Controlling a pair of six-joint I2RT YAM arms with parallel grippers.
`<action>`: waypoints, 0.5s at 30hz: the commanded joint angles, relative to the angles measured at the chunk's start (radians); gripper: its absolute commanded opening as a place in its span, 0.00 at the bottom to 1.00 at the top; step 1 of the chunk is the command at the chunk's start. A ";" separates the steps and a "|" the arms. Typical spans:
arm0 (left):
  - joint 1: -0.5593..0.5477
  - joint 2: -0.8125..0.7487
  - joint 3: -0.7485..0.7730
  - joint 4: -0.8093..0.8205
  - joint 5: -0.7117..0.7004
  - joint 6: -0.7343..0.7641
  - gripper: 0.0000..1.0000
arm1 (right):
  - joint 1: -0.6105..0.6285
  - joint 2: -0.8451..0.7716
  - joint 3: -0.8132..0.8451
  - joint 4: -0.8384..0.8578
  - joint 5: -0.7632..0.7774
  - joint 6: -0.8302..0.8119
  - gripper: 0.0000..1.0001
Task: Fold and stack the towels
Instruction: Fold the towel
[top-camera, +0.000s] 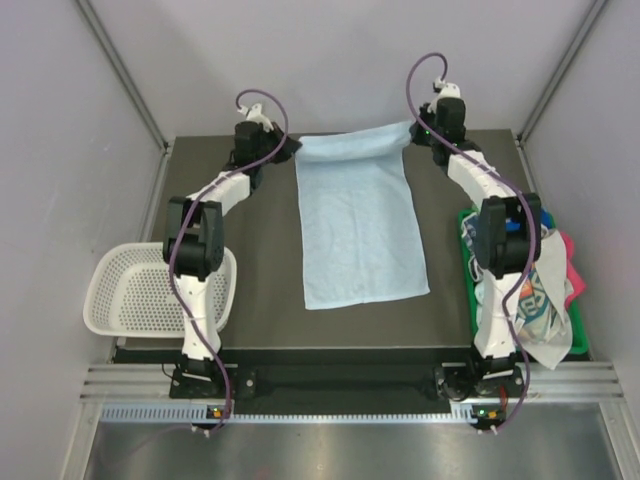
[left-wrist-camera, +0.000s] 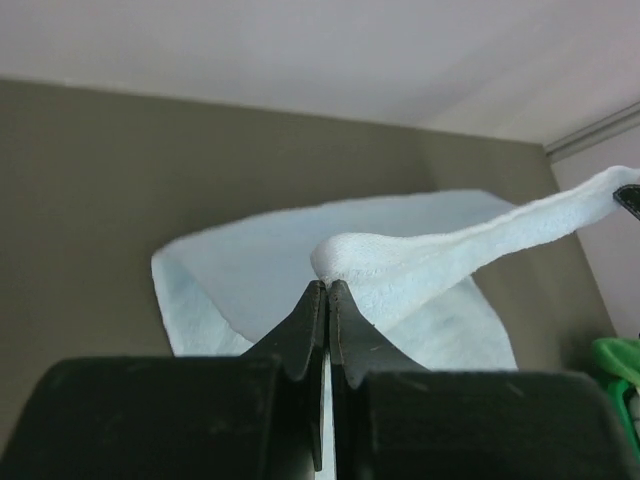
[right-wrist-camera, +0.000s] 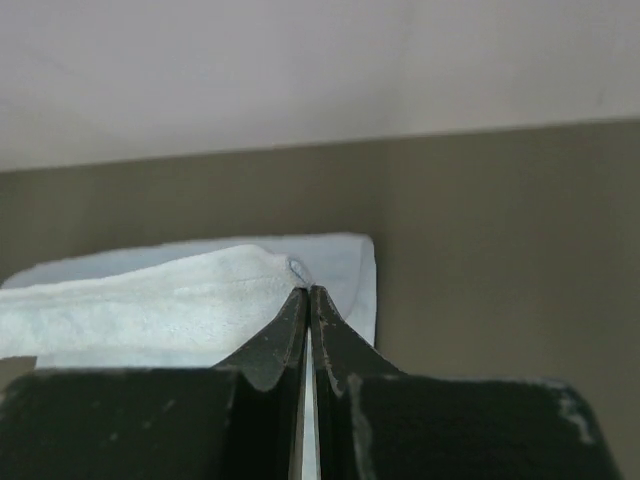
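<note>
the pale blue towel (top-camera: 360, 230) lies long in the middle of the dark counter (top-camera: 260, 300) with its far edge lifted, the left claw (left-wrist-camera: 328, 290) pinched tight on one far corner and the right claw (right-wrist-camera: 307, 292) on the other.

Your pale blue towel (top-camera: 360, 225) is a plain solid colour, no print, and the surface (top-camera: 260, 290) is dark grey-brown. The printed towel (top-camera: 540, 305) is white with teal and orange, with a pink towel (top-camera: 572, 262) beside it. The tray (top-camera: 468, 270) is bright green and the basket (top-camera: 125, 290) is white mesh. Left gripper (left-wrist-camera: 327, 290) and right gripper (right-wrist-camera: 306, 292) are both black, and the cables (top-camera: 265, 100) are purple.
</note>
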 joint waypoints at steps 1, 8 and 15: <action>-0.002 -0.116 -0.082 0.143 0.040 -0.025 0.00 | -0.011 -0.154 -0.134 0.073 0.007 0.031 0.00; -0.045 -0.263 -0.329 0.195 0.023 -0.031 0.00 | -0.012 -0.301 -0.405 0.100 0.016 0.092 0.00; -0.105 -0.391 -0.527 0.203 -0.029 -0.025 0.00 | -0.011 -0.436 -0.620 0.105 0.000 0.124 0.00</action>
